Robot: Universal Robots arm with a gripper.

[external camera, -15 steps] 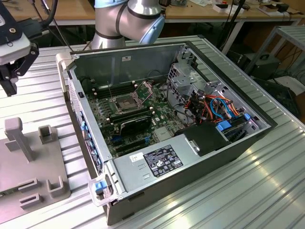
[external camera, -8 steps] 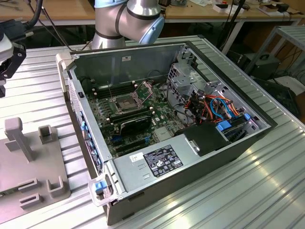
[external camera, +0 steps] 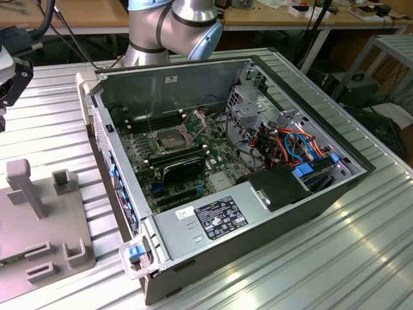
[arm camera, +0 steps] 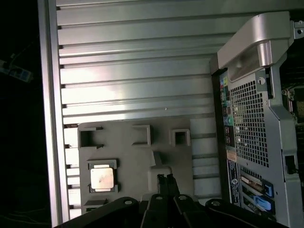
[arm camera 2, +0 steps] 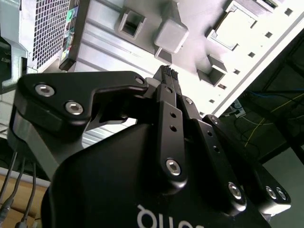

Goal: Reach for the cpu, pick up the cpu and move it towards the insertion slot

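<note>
The cpu (arm camera: 102,179) is a small pale square chip lying flat in a pocket of a grey fixture plate (arm camera: 128,142) in the first wrist view. My gripper (arm camera: 164,179) hangs above that plate, off to one side of the cpu and not touching it. Its fingertips are pressed together with nothing between them, and they look the same in the second wrist view (arm camera 2: 166,73). The insertion slot (external camera: 169,138), a silver-framed square socket with a dark centre, sits on the motherboard (external camera: 193,169) inside the open computer case, on the exterior view's right of the fixture plate (external camera: 39,223).
The fixture plate carries raised blocks and an upright post (external camera: 24,184). The case's rear wall (arm camera: 251,118) with its vent grille stands close beside the plate. Cables and a drive cage (external camera: 284,139) fill the case's far side. The arm's base (external camera: 171,29) rises behind the case.
</note>
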